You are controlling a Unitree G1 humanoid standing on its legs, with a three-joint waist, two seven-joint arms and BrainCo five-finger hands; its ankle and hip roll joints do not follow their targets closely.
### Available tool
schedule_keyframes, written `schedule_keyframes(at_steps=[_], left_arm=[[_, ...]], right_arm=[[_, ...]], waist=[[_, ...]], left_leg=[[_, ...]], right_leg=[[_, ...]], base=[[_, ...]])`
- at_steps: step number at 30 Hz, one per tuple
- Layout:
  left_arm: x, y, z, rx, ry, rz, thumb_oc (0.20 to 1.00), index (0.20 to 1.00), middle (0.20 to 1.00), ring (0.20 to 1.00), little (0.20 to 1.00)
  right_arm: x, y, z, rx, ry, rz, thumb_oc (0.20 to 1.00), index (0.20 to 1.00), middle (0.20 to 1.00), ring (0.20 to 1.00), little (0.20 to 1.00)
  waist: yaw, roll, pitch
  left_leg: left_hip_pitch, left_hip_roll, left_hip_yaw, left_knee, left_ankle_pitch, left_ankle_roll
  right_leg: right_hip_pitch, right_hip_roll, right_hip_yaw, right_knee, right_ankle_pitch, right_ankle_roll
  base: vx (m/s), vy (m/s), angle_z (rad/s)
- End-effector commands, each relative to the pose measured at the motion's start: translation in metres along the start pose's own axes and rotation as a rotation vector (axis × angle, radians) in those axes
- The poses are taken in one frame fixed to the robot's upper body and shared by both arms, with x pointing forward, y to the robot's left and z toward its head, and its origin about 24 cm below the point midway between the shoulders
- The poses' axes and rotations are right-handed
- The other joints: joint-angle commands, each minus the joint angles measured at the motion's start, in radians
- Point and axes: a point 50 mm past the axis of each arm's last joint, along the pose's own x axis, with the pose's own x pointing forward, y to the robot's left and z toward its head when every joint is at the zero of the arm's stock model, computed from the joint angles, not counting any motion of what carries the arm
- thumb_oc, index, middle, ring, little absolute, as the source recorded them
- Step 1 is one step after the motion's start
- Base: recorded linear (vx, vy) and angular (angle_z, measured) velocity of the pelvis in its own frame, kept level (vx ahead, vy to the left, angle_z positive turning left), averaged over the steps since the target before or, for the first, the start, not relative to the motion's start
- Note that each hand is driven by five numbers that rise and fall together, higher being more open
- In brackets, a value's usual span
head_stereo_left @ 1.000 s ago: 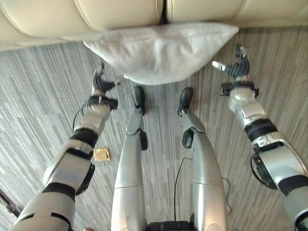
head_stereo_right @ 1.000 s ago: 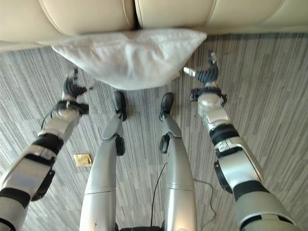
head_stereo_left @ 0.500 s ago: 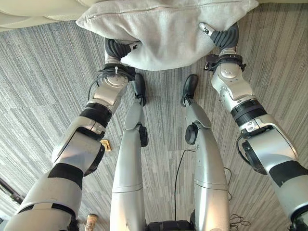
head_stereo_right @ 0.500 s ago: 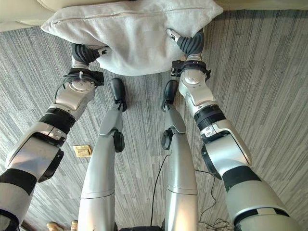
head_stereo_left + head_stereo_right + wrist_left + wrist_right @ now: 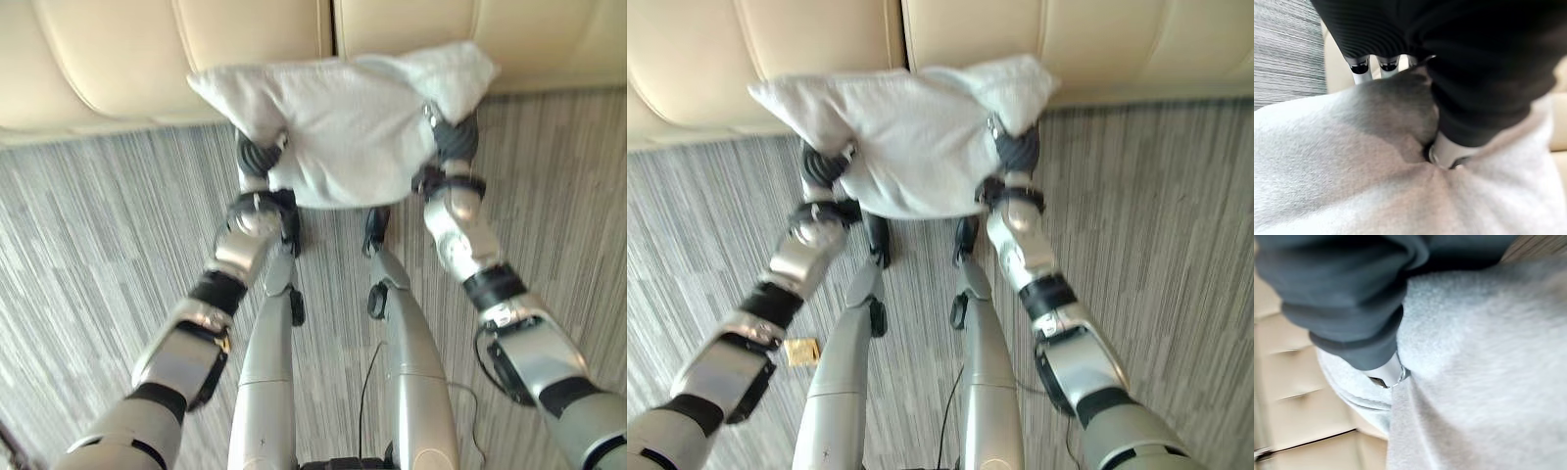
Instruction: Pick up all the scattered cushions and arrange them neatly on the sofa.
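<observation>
A pale grey cushion [image 5: 343, 127] hangs off the floor in front of the cream sofa [image 5: 118, 59], held between my two hands. My left hand [image 5: 260, 157] grips its left lower side, and my right hand [image 5: 453, 137] grips its right side, where the corner folds over. In the left wrist view the thumb [image 5: 1447, 152] digs into the cloth [image 5: 1352, 161] with the fingers [image 5: 1359, 66] on the far side. In the right wrist view the thumb [image 5: 1386, 374] likewise presses into the cushion [image 5: 1488, 357].
The sofa's seat cushions [image 5: 1097, 49] run along the far side, with a seam between them [image 5: 893, 39]. Striped grey carpet [image 5: 88, 225] covers the floor. A small yellow square thing [image 5: 803, 351] lies on the carpet by my left arm.
Both hands have closed in on the cushion's sides and raised it off the carpet towards the sofa. The camera has tilted, bringing more of the sofa into view.
</observation>
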Motion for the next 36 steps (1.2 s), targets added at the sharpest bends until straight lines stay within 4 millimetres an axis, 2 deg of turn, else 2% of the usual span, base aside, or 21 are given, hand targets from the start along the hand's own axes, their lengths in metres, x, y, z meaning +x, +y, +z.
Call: schedule_keyframes(at_steps=[1, 2, 3, 5, 6, 7, 8, 9, 13, 15, 16, 20, 24, 27, 28, 29, 30, 33, 34, 35, 36], left_arm=[[-0.009, -0.036, 0.079, -0.157, -0.419, -0.159, 0.2, 0.2, 0.2, 0.2, 0.2], [-0.01, -0.036, 0.078, -0.156, -0.415, -0.159, 0.2, 0.2, 0.2, 0.2, 0.2], [-0.024, -0.03, 0.061, -0.151, -0.372, -0.174, 0.2, 0.2, 0.2, 0.2, 0.2], [-0.03, -0.025, 0.053, -0.156, -0.349, -0.175, 0.2, 0.2, 0.2, 0.2, 0.2], [-0.043, -0.015, 0.035, -0.158, -0.286, -0.178, 0.2, 0.2, 0.2, 0.2, 0.2], [-0.049, -0.006, 0.025, -0.158, -0.252, -0.162, 0.2, 0.2, 0.2, 0.2, 0.2], [-0.05, -0.006, 0.024, -0.158, -0.25, -0.162, 0.2, 0.2, 0.2, 0.2, 0.2], [-0.064, 0.007, 0.007, -0.164, -0.181, -0.151, 0.2, 0.2, 0.2, 0.2, 0.2], [-0.083, 0.032, -0.02, -0.2, -0.048, -0.091, 0.2, 0.2, 0.2, 0.2, 0.2], [-0.087, 0.035, -0.025, -0.211, -0.019, -0.088, 0.2, 0.2, 0.2, 0.2, 0.2], [-0.094, 0.041, -0.033, -0.212, 0.027, -0.073, 0.2, 0.2, 0.2, 0.2, 0.2], [-0.107, 0.047, -0.049, -0.219, 0.123, -0.063, 0.2, 0.2, 0.2, 0.2, 0.2], [-0.115, 0.054, -0.055, -0.216, 0.165, -0.059, 0.2, 0.2, 0.2, 0.2, 0.2], [-0.121, 0.059, -0.058, -0.201, 0.184, -0.053, 0.2, 0.2, 0.2, 0.2, 0.2], [-0.124, 0.061, -0.06, -0.19, 0.196, -0.044, 0.2, 0.2, 0.2, 0.2, 0.2], [-0.124, 0.061, -0.06, -0.19, 0.195, -0.044, 0.2, 0.2, 0.2, 0.2, 0.2], [-0.125, 0.063, -0.062, -0.188, 0.205, -0.035, 0.2, 0.2, 0.2, 0.2, 0.2], [-0.126, 0.064, -0.063, -0.188, 0.213, -0.025, 0.2, 0.2, 0.2, 0.2, 0.2], [-0.126, 0.064, -0.063, -0.182, 0.213, -0.026, 0.2, 0.2, 0.2, 0.2, 0.2], [-0.126, 0.064, -0.063, -0.182, 0.213, -0.026, 0.2, 0.2, 0.2, 0.2, 0.2], [-0.124, 0.062, -0.062, -0.172, 0.214, -0.036, 0.2, 0.2, 0.2, 0.2, 0.2]], right_arm=[[-0.023, 0.061, 0.022, 0.046, -0.164, 0.307, 0.2, 0.2, 0.2, 0.2, 0.2], [-0.024, 0.061, 0.021, 0.045, -0.161, 0.306, 0.2, 0.2, 0.2, 0.2, 0.2], [-0.041, 0.047, 0.008, -0.002, -0.113, 0.307, 0.2, 0.2, 0.2, 0.2, 0.2], [-0.05, 0.039, 0.003, -0.02, -0.091, 0.303, 0.2, 0.2, 0.2, 0.2, 0.2], [-0.066, 0.027, -0.004, -0.05, -0.051, 0.304, 0.2, 0.2, 0.2, 0.2, 0.2], [-0.074, 0.021, -0.009, -0.062, -0.023, 0.304, 0.2, 0.2, 0.2, 0.2, 0.2], [-0.075, 0.02, -0.009, -0.062, -0.021, 0.304, 0.2, 0.2, 0.2, 0.2, 0.2], [-0.088, 0.005, -0.016, -0.096, 0.029, 0.288, 0.2, 0.2, 0.2, 0.2, 0.2], [-0.105, -0.018, -0.025, -0.162, 0.11, 0.258, 0.2, 0.2, 0.2, 0.2, 0.2], [-0.108, -0.022, -0.028, -0.174, 0.132, 0.254, 0.2, 0.2, 0.2, 0.2, 0.2], [-0.11, -0.026, -0.032, -0.219, 0.163, 0.259, 0.2, 0.2, 0.2, 0.2, 0.2], [-0.115, -0.036, -0.036, -0.319, 0.21, 0.27, 0.2, 0.2, 0.2, 0.2, 0.2], [-0.12, -0.043, -0.038, -0.367, 0.236, 0.283, 0.2, 0.2, 0.2, 0.2, 0.2], [-0.124, -0.047, -0.038, -0.382, 0.251, 0.283, 0.2, 0.2, 0.2, 0.2, 0.2], [-0.126, -0.048, -0.039, -0.382, 0.265, 0.284, 0.2, 0.2, 0.2, 0.2, 0.2], [-0.126, -0.048, -0.039, -0.382, 0.265, 0.284, 0.2, 0.2, 0.2, 0.2, 0.2], [-0.128, -0.05, -0.04, -0.382, 0.277, 0.276, 0.2, 0.2, 0.2, 0.2, 0.2], [-0.126, -0.049, -0.04, -0.383, 0.273, 0.272, 0.2, 0.2, 0.2, 0.2, 0.2], [-0.126, -0.049, -0.04, -0.384, 0.27, 0.27, 0.2, 0.2, 0.2, 0.2, 0.2], [-0.126, -0.049, -0.04, -0.383, 0.27, 0.27, 0.2, 0.2, 0.2, 0.2, 0.2], [-0.123, -0.048, -0.039, -0.384, 0.264, 0.263, 0.2, 0.2, 0.2, 0.2, 0.2]], waist=[[0.006, 0.039, -0.041], [0.006, 0.039, -0.036], [0.009, 0.038, -0.039], [0.011, 0.039, -0.041], [0.014, 0.037, -0.039], [0.016, 0.038, -0.048], [0.016, 0.038, -0.043], [0.017, 0.042, -0.061], [0.021, 0.046, -0.111], [0.02, 0.049, -0.127], [0.022, 0.053, -0.146], [0.027, 0.053, -0.168], [0.039, 0.03, -0.153], [0.055, 0.009, -0.127], [0.068, -0.005, -0.12], [0.067, -0.003, -0.121], [0.073, -0.007, -0.119], [0.089, -0.012, -0.137], [0.095, -0.013, -0.142], [0.096, -0.013, -0.142], [0.112, 0.001, -0.151]], left_leg=[[0.159, 0.001, -0.09, -0.006, -0.137, -0.104], [0.172, 0.002, -0.09, -0.012, -0.136, -0.104], [0.291, -0.006, -0.092, -0.048, -0.136, -0.107], [0.358, -0.004, -0.091, -0.073, -0.133, -0.11], [0.493, 0.004, -0.09, -0.116, -0.127, -0.112], [0.55, 0.007, -0.089, -0.13, -0.125, -0.112], [0.559, 0.007, -0.089, -0.134, -0.124, -0.113], [0.668, 0.011, -0.085, -0.176, -0.116, -0.109], [0.856, 0.037, -0.078, -0.253, -0.109, -0.113], [0.883, 0.04, -0.077, -0.264, -0.105, -0.113], [0.944, 0.049, -0.073, -0.288, -0.102, -0.116], [1.036, 0.071, -0.075, -0.295, -0.107, -0.129], [1.026, 0.078, -0.083, -0.141, -0.134, -0.128], [0.968, 0.064, -0.098, 0.074, -0.112, -0.12], [0.907, 0.043, -0.117, 0.198, -0.084, -0.109], [0.902, 0.044, -0.119, 0.206, -0.087, -0.108], [0.857, 0.025, -0.129, 0.239, -0.096, -0.097], [0.799, -0.006, -0.105, 0.133, -0.172, -0.077], [0.791, -0.003, -0.093, 0.069, -0.16, -0.076], [0.792, -0.003, -0.092, 0.068, -0.159, -0.076], [0.763, 0.013, -0.086, -0.084, -0.095, -0.086]], right_leg=[[0.189, 0.01, -0.015, -0.079, -0.106, 0.085], [0.201, 0.011, -0.016, -0.083, -0.105, 0.085], [0.317, 0.012, -0.021, -0.12, -0.105, 0.085], [0.386, 0.013, -0.022, -0.142, -0.105, 0.086], [0.523, 0.012, -0.035, -0.181, -0.107, 0.086], [0.583, 0.011, -0.04, -0.193, -0.11, 0.087], [0.591, 0.012, -0.04, -0.196, -0.11, 0.087], [0.705, 0.012, -0.043, -0.23, -0.113, 0.085], [0.885, 0.026, -0.036, -0.273, -0.135, 0.088], [0.911, 0.028, -0.037, -0.277, -0.14, 0.087], [0.963, 0.04, -0.037, -0.271, -0.161, 0.082], [1.053, 0.06, -0.038, -0.251, -0.213, 0.062], [1.127, 0.072, -0.033, -0.26, -0.238, 0.037], [1.167, 0.076, -0.031, -0.27, -0.251, 0.011], [1.191, 0.075, -0.022, -0.274, -0.261, -0.002], [1.19, 0.076, -0.023, -0.273, -0.262, -0.001], [1.203, 0.076, -0.016, -0.276, -0.272, -0.007], [1.217, 0.075, -0.005, -0.298, -0.29, 0.003], [1.226, 0.076, -0.002, -0.307, -0.297, 0.008], [1.227, 0.075, -0.002, -0.307, -0.297, 0.008], [1.256, 0.093, 0.003, -0.322, -0.311, 0.012]], base=[[-0.01, -0.018, 0.03], [-0.01, -0.021, -0.03], [0.0, -0.017, -0.05], [0.04, -0.047, -0.02], [0.13, -0.082, 0.0], [0.12, -0.065, -0.01], [0.17, -0.034, 0.0], [0.17, -0.052, 0.0], [0.18, -0.068, 0.0], [0.1, -0.079, -0.03], [0.14, -0.158, 0.06], [0.12, -0.168, 0.05], [0.09, -0.173, 0.13], [0.09, -0.186, 0.05], [0.11, -0.141, 0.03], [0.17, -0.137, 0.02], [0.15, -0.051, -0.08], [0.24, 0.005, -0.07], [0.2, 0.043, -0.1], [0.31, 0.097, -0.06], [0.32, 0.102, -0.06]])
